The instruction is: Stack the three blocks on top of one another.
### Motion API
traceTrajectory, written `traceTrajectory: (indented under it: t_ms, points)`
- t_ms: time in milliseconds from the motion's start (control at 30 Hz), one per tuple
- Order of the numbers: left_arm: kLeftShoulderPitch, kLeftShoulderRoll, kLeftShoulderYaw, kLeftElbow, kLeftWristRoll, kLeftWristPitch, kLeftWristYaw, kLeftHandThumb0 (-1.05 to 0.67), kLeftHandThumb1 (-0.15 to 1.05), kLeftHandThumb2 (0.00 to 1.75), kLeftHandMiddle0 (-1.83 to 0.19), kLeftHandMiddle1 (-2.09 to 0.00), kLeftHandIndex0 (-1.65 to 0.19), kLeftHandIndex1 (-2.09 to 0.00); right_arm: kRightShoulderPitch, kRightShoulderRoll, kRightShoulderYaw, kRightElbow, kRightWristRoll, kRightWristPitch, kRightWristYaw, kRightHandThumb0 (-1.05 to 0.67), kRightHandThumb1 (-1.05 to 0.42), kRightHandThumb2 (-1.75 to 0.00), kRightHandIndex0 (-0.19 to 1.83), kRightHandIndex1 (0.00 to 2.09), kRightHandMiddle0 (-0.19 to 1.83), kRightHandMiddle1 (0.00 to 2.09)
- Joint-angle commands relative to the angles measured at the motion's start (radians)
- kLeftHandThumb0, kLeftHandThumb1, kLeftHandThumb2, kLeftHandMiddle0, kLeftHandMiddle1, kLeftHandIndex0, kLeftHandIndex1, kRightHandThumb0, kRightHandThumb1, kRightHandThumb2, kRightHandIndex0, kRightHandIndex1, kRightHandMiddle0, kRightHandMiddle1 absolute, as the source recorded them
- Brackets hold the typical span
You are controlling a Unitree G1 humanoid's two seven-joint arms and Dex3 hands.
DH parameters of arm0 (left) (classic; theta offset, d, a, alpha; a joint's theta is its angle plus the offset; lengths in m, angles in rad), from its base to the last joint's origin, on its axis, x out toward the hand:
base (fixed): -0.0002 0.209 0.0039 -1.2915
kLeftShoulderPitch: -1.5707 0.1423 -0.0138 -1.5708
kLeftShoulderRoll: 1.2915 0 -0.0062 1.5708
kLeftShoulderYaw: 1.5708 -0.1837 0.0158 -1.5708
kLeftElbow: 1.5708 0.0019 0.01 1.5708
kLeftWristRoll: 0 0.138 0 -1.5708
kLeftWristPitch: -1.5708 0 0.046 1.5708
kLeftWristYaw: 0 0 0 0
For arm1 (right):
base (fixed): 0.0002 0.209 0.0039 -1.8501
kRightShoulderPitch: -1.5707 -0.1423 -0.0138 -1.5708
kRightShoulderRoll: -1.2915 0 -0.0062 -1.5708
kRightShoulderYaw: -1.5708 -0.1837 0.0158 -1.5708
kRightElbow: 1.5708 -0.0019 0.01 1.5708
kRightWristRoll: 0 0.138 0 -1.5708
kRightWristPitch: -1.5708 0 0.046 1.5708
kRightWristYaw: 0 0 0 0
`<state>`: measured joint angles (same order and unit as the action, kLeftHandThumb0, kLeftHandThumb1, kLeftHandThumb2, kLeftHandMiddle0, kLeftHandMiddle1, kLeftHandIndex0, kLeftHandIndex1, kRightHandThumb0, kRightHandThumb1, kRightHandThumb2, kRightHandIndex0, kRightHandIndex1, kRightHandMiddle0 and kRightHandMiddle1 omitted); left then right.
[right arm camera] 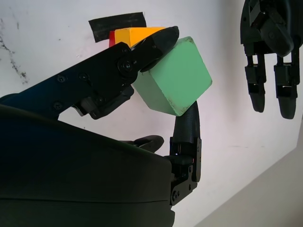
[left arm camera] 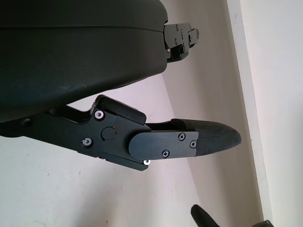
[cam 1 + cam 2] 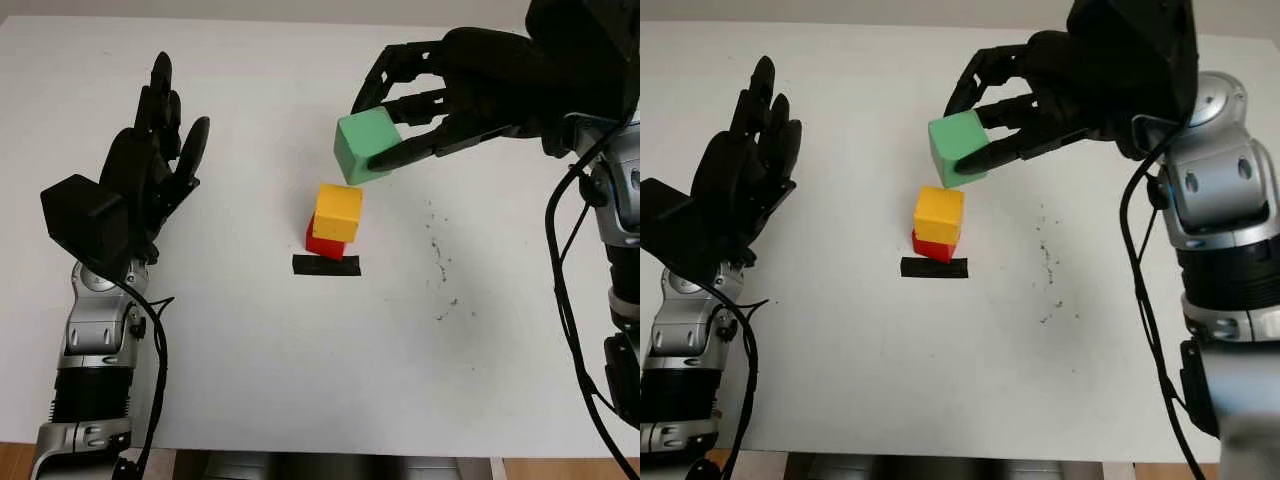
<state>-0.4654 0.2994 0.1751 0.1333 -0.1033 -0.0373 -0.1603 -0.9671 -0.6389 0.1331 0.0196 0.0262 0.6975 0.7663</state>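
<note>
right hand (image 3: 420, 115) gripping green block (image 3: 366, 145), above yellow block (image 3: 338, 212)

left hand (image 3: 150, 160): open, raised at table's left | right hand (image 3: 440, 100): fingers clamped, held aloft, arm reaching inward

left robot hand (image 2: 142, 137) open | black finger (image 2: 208, 137) over white table (image 2: 57, 189)

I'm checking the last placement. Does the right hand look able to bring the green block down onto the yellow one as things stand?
Probably yes. The right hand holds the green block in the air just beyond the yellow block, whose top is bare. The left hand is open, far aside.
</note>
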Motion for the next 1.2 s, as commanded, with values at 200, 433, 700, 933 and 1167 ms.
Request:
traceTrajectory:
  t_ms: [200, 433, 700, 933, 1167]
  points:
    - [0.015, -0.007, -0.001, -0.017, 0.002, -0.003, 0.002, -0.76, 1.05, 0.47, 0.14, -0.06, 0.13, -0.06, -0.019, 0.027, 0.031, 0.022, 0.013, 0.014, 0.027, -0.46, -0.95, -0.06, 0.40, 0.05, 0.27, 1.82]
    - [0.022, -0.004, -0.002, -0.019, 0.008, -0.002, 0.002, -0.77, 1.05, 0.47, 0.13, -0.05, 0.12, -0.06, -0.007, 0.045, 0.026, 0.016, 0.030, 0.035, 0.014, -0.44, -0.96, -0.06, 0.39, 0.05, 0.25, 1.83]
    - [0.024, -0.007, -0.002, -0.026, 0.011, 0.002, 0.008, -0.76, 1.05, 0.47, 0.13, -0.05, 0.12, -0.06, 0.005, 0.067, 0.020, 0.006, 0.041, 0.039, -0.015, -0.45, -0.96, -0.05, 0.40, 0.05, 0.26, 1.83]
    - [0.030, -0.003, -0.001, -0.034, 0.011, 0.005, 0.002, -0.77, 1.05, 0.46, 0.14, -0.05, 0.12, -0.05, 0.010, 0.067, 0.026, -0.003, 0.042, 0.038, -0.024, -0.46, -0.96, -0.06, 0.40, 0.05, 0.26, 1.86]
    - [0.036, -0.001, 0.002, -0.041, 0.011, 0.009, 0.004, -0.77, 1.05, 0.46, 0.14, -0.05, 0.12, -0.06, 0.019, 0.058, 0.031, -0.004, 0.041, 0.032, -0.018, -0.45, -0.97, -0.06, 0.37, 0.04, 0.23, 1.86]
